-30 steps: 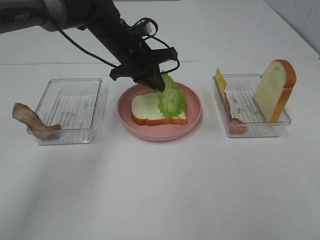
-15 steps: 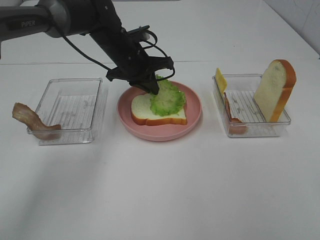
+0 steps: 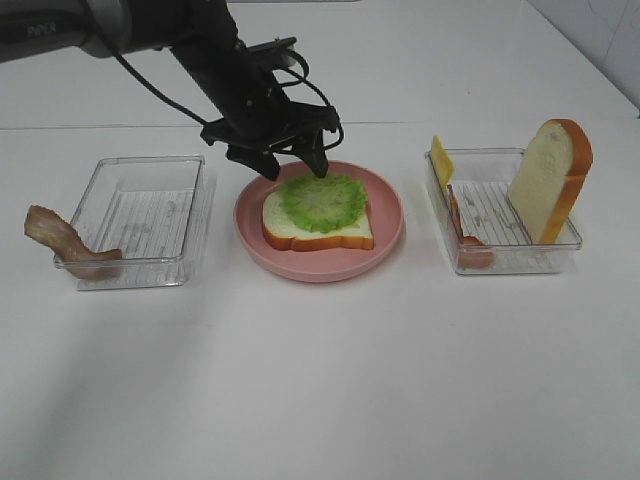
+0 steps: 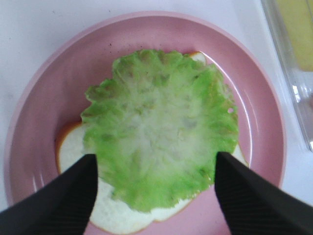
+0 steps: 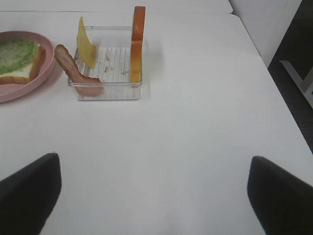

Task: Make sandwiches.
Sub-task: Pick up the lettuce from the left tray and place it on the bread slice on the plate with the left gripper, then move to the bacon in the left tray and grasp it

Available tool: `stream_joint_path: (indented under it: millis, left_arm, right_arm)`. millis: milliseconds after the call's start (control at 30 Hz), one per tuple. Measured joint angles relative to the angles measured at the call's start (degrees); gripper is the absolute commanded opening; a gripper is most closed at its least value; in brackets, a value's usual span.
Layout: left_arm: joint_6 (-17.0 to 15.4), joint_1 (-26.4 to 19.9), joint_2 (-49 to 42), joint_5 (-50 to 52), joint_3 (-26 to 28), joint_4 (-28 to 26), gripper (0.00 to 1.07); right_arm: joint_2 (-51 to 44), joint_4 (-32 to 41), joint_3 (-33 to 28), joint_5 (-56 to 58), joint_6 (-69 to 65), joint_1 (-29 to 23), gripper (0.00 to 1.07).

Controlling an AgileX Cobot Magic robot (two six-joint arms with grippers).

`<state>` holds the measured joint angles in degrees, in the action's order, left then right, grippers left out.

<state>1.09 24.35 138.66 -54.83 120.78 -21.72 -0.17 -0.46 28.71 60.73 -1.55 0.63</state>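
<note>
Left end effector (image 3: pixel 292 168) hovers just above the pink plate (image 3: pixel 385 243), its jaws opening to either side of the lettuce leaf (image 3: pixel 322 202), holding nothing. My right end effector (image 5: pixel 154 196) hangs over bare desk (image 5: pixel 195 122) well away from the plate, wide open and empty.

My worry is the leaf. It lies loose and ruffled on the bread slice (image 3: pixel 300 236) at the plate's middle and spills past the crust on one side. If a fingertip brushes it as I lift off, I judge it would slide or fold off the bread. Its bumpy top could also let whatever goes on next skate sideways. The bacon strip (image 3: pixel 60 238) draped over the rim of the clear tray (image 3: pixel 150 165) on my left-arm side of the plate looks thin and floppy, easy to pinch badly.

So far the sandwich is only white bread with an orange-brown crust, flat on the plate, topped by the green leaf. Cheese (image 3: pixel 441 160), another bacon strip (image 3: pixel 466 240) and the second slice (image 3: pixel 548 180), standing on edge, wait in the other tray (image 3: pixel 520 262) on the plate's far side.
</note>
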Motion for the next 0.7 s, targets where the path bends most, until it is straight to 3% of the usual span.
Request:
stream_joint_path:
  millis: [200, 267, 367, 433, 533, 600, 633, 700]
  left_arm:
    - [-2.52, 0.00, -6.36, -7.73, 0.11, 5.27, 0.78]
    - [-6.76, 0.00, -11.23, -13.58, 0.23, 11.40, 0.79]
    - [-7.91, 0.00, -12.55, -14.09, 0.23, 13.18, 0.79]
    - [-10.94, -0.52, -17.48, -14.38, -1.66, 18.91, 0.79]
    - [-11.40, -0.92, -18.74, -14.44, -2.81, 19.77, 0.79]
    - [-12.26, -2.81, -22.57, -14.38, -7.73, 20.91, 0.79]
    - [-12.26, -2.81, -22.57, -14.38, -7.73, 20.91, 0.79]
    - [-12.49, -7.39, -27.85, -14.61, -16.67, 21.26, 0.79]
  right_arm:
    - [0.00, 0.00, 0.00, 0.00, 0.00, 0.00, 0.97]
    - [0.00, 0.00, 0.00, 0.00, 0.00, 0.00, 0.97]
    - [0.00, 0.00, 0.00, 0.00, 0.00, 0.00, 0.97]
    - [0.00, 0.00, 0.00, 0.00, 0.00, 0.00, 0.97]
    - [0.00, 0.00, 0.00, 0.00, 0.00, 0.00, 0.97]
    - [0.00, 0.00, 0.00, 0.00, 0.00, 0.00, 0.97]
    - [0.00, 0.00, 0.00, 0.00, 0.00, 0.00, 0.97]
    - [0.00, 0.00, 0.00, 0.00, 0.00, 0.00, 0.97]
